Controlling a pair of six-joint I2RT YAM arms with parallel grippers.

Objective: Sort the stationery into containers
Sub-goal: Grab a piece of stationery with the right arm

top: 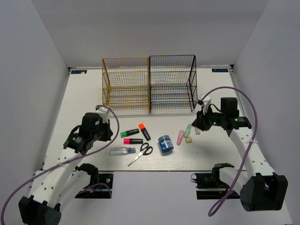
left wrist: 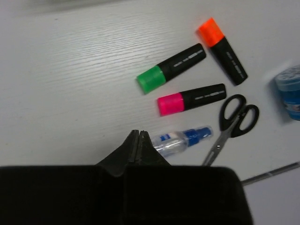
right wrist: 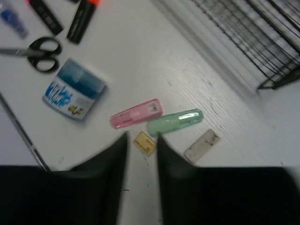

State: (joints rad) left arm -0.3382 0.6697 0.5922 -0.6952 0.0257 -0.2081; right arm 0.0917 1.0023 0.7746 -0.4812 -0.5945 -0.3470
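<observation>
Sorting not begun: all stationery on the tabletop

Left gripper (left wrist: 139, 140): fingers pressed together, holding nothing. Its tips point at the clear blue-capped tube (left wrist: 180, 140), which lies just beyond them near the near edge, left of centre. Past the tube lie the pink-capped highlighter (left wrist: 192, 99), the green-capped highlighter (left wrist: 171, 68) and the orange-capped highlighter (left wrist: 221, 50). The black-handled scissors (left wrist: 232, 126) lie beside the tube, apart from it.

Right gripper (right wrist: 141, 141): fingers apart, nothing between them. It is lined up over a small yellow tag (right wrist: 144, 143); it does not touch the tag. Just beyond lie the pink stick (right wrist: 136, 114) and the green stick (right wrist: 174, 123), roughly parallel and close. A beige strip (right wrist: 201, 145) lies beside them, and the round blue jar (right wrist: 75, 93) sits further toward centre.

Containers: the gold-yellow rack (top: 126, 84) and the black rack (top: 172, 83) stand side by side at the middle of the far edge, touching or nearly so. No item shows in either.

Assessment: nothing is sorted. Every piece seen lies on the tabletop (top: 84, 93) between the racks and the near edge, so all lifts and placements remain. Each arm appears positioned for a first pick, the left needing to open first.
</observation>
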